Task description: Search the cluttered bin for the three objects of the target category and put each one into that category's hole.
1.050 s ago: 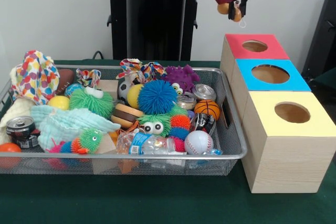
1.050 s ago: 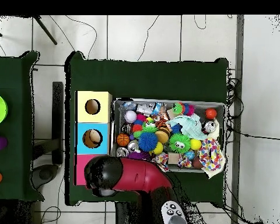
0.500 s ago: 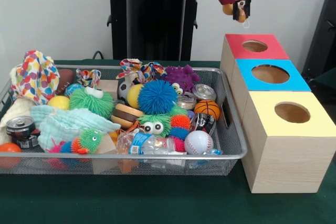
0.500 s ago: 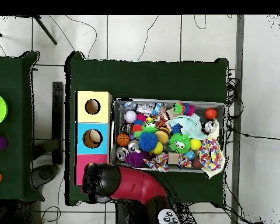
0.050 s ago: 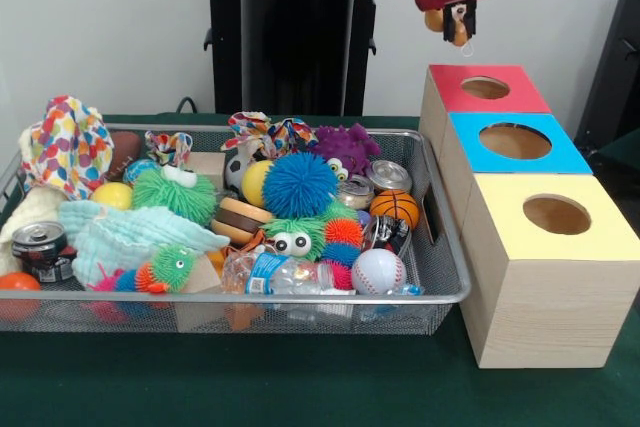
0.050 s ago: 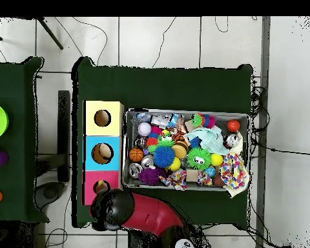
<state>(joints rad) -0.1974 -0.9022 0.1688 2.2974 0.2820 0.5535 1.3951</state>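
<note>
Green cloth covers the tabletop (image 5: 300, 387); from the front, the jaws (image 5: 455, 25) hang above the red-topped box (image 5: 487, 89) at one o'clock of the wire bin (image 5: 440, 277), pinching a small orange-tan object (image 5: 434, 18). From overhead, the red arm (image 6: 151, 212) hides them at the red box's (image 6: 92, 179) six o'clock edge.

Gripper (image 5: 455, 25) high at top of front view, pointing down, closed on a small orange item (image 5: 434, 18). Red arm (image 6: 151, 213) bent, seen overhead.
</note>
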